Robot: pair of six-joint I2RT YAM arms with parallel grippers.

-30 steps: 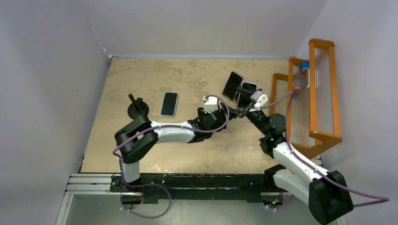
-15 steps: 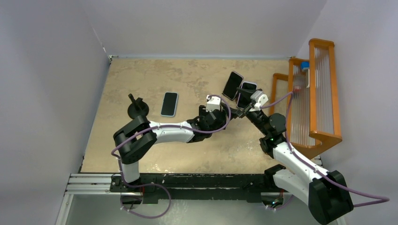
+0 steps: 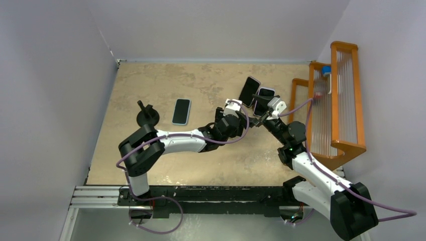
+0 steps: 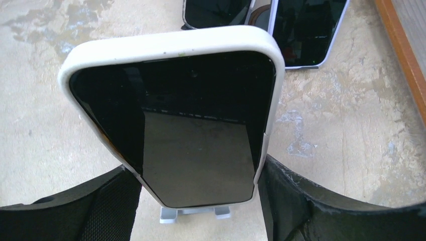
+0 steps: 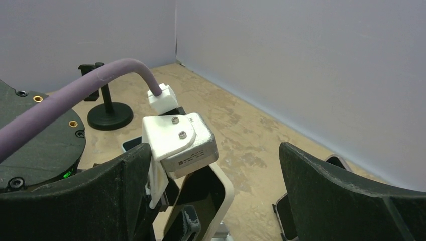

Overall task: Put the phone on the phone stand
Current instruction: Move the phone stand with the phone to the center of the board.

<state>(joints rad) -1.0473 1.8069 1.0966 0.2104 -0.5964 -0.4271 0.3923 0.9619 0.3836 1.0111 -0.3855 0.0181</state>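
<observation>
My left gripper (image 3: 240, 116) is shut on a phone in a white case (image 4: 191, 110) and holds it upright by its side edges. In the left wrist view, a small pale grey phone stand (image 4: 171, 215) sits on the table just under the phone's lower edge. I cannot tell whether they touch. My right gripper (image 3: 259, 119) is open and empty just right of the left one. Its wide-apart fingers (image 5: 326, 191) frame the left wrist camera and the white-cased phone (image 5: 223, 193).
Two other phones (image 3: 248, 91) (image 3: 263, 100) stand propped just beyond the grippers. A blue-cased phone (image 3: 181, 111) lies flat to the left, next to a black post stand (image 3: 147, 116). An orange rack (image 3: 346, 145) lines the right edge.
My left gripper has risen a little with the phone. The right arm has not moved.
</observation>
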